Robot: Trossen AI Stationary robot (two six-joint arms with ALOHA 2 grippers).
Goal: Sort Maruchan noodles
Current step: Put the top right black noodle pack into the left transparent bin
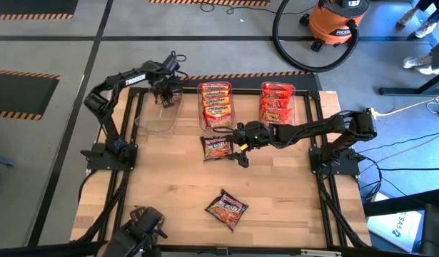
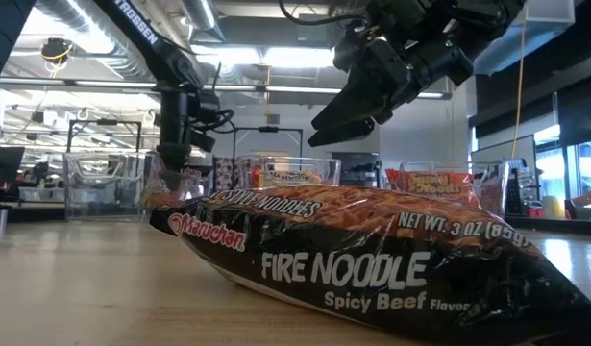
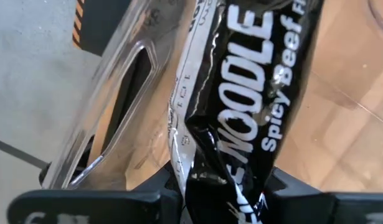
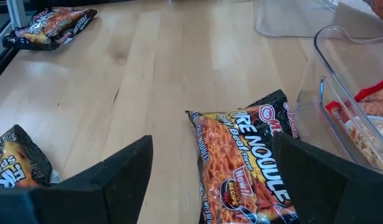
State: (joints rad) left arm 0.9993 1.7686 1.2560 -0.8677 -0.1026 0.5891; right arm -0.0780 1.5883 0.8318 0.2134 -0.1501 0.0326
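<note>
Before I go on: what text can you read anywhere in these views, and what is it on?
"Maruchan", "FIRE NOODLE", "Spicy Beef Flavor", "NET WT. 3 OZ": near dark packet.
"NOODLE", "Spicy Beef": packet in the left gripper.
"TROSSEN": left arm.
"RE NOODLE": packet below the right gripper.
Tub packets' print: "Maruchan" in the middle tub; the rest too small.

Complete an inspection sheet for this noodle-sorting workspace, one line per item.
Surface: wooden table, bare in the middle.
Job's things: three dark packets loose on the table; orange packets in middle tub; red packets in right tub; left tub looks empty.
Clutter: nothing seen.
Grippers: left gripper shut on a Fire Noodle packet above the left tub; right gripper open over a loose packet.
Cables: yellow cord, black hose.
Surroundings: orange shop vacuum, hazard tape.
</note>
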